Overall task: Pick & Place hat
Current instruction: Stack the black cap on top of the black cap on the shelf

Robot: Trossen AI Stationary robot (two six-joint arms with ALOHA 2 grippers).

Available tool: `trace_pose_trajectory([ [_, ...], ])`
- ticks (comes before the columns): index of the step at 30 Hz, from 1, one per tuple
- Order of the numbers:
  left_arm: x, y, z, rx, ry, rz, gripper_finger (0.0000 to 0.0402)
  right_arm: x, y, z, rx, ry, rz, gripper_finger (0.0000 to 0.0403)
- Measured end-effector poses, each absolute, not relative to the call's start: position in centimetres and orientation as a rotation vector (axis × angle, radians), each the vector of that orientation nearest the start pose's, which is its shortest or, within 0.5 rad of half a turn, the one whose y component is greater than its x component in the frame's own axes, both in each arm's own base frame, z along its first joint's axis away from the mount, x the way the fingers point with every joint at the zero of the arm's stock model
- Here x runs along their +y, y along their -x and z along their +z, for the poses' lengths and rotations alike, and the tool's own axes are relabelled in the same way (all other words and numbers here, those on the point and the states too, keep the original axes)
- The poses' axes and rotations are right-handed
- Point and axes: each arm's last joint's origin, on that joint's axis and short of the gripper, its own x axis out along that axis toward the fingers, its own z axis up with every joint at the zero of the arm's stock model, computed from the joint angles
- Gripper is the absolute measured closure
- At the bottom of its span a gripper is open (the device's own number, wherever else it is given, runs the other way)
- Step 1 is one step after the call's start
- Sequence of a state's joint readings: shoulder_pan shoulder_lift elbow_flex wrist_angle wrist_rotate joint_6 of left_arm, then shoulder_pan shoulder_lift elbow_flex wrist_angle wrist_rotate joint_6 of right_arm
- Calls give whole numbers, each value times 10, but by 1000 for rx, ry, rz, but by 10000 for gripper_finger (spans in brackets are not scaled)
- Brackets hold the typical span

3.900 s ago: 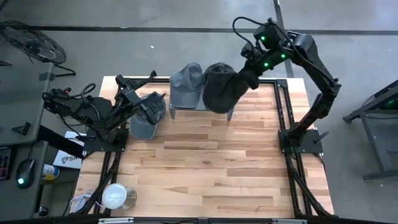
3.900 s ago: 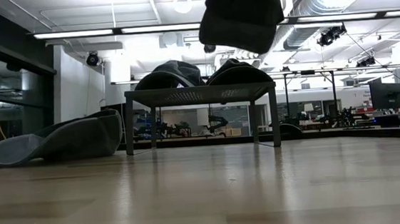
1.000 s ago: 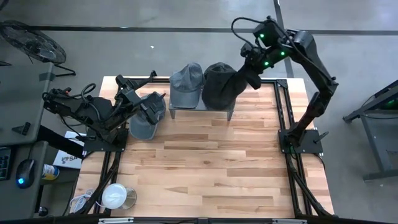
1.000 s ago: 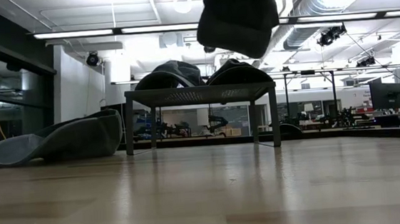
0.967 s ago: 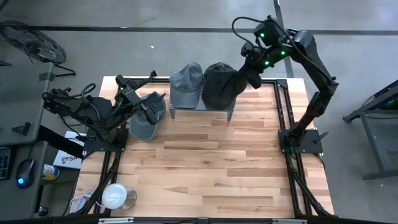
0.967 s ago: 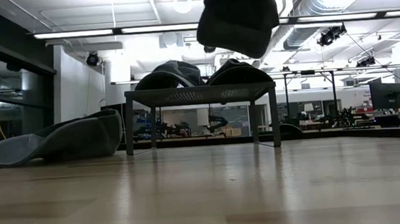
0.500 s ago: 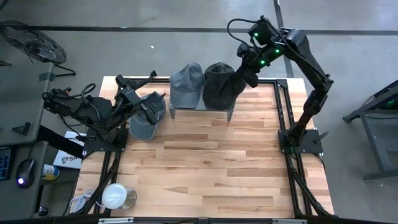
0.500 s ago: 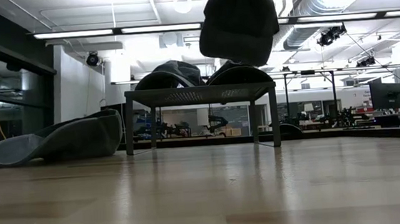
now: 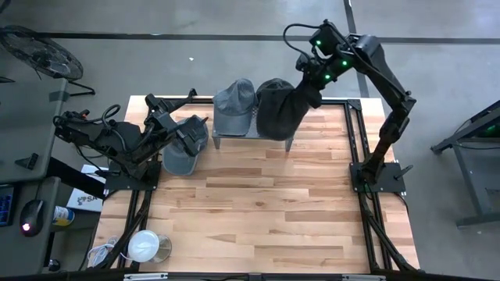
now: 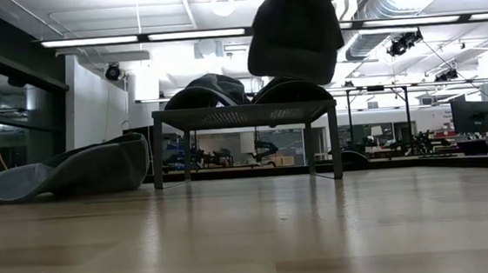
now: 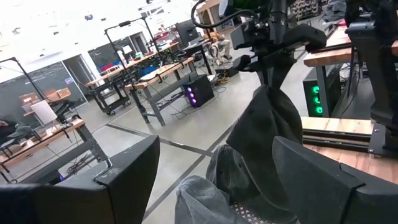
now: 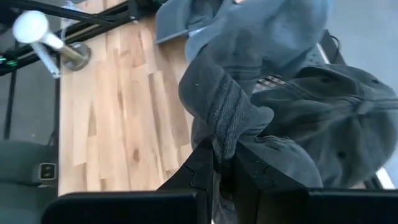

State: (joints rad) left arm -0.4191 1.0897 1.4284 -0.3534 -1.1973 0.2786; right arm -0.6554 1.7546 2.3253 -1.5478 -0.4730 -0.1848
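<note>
The right gripper (image 9: pixel 311 87), fingers pinched shut on the dark cap (image 9: pixel 283 109), dangles it over the wire rack (image 10: pixel 241 116) at the desk's (image 9: pixel 258 211) far edge. It could drape onto the cap already there (image 10: pixel 291 89) and slide off (only the low view shows that gap). The left gripper (image 9: pixel 190 134) waits near the left edge, fingers apart, empty.

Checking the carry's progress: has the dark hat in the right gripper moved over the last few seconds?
Yes. The dark hat has shifted toward the far table edge, over the small rack.
</note>
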Motion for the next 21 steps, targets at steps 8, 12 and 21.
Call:
trace_pose_trajectory([
  [8, -52, -182, 474, 119, -275, 772, 94, -171, -243, 470, 807, -323, -94, 381],
  [12, -52, -182, 474, 119, -275, 772, 94, -172, -244, 471, 802, -295, -112, 381],
  [21, -52, -182, 474, 119, -276, 772, 94, -177, -250, 465, 834, -278, -147, 381],
])
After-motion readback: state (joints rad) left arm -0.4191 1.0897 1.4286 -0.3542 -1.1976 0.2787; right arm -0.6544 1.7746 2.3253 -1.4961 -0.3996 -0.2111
